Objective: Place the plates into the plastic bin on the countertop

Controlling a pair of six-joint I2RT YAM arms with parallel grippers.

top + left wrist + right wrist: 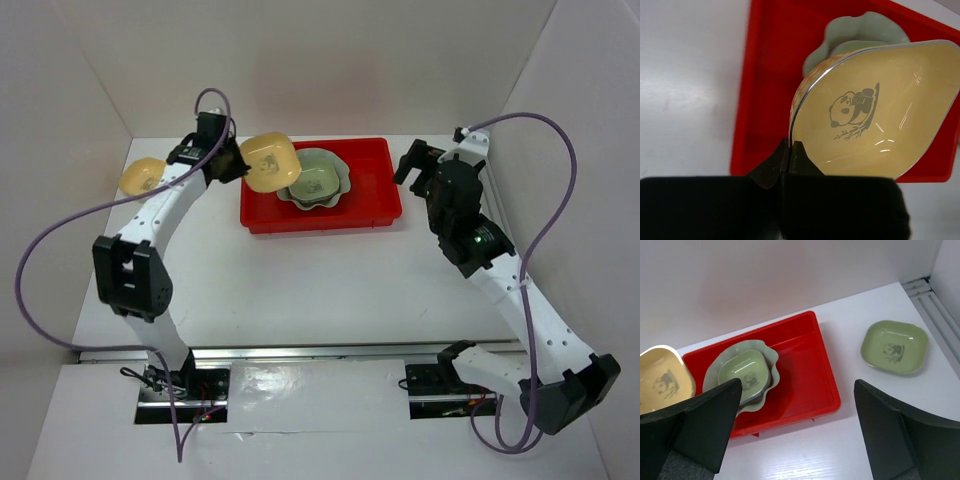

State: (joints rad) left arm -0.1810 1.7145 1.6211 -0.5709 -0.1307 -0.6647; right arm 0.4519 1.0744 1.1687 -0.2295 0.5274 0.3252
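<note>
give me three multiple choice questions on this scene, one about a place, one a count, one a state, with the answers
1. Where does the scalloped green dish lie?
A) in the red bin
B) outside the bin, to its left
C) outside the bin, to its right

2. How many dishes lie in the bin?
A) none
B) two
C) four

3. What is the left end effector doing?
A) open, holding nothing
B) shut on the rim of the yellow dish
C) shut on the bin's wall

Answers:
1 A, the top view shows it inside the red walls.
2 B, the scalloped dish has a small green dish nested in it, and nothing else lies in the bin.
3 B, the left wrist view shows its fingers pinching the yellow dish's edge.
</note>
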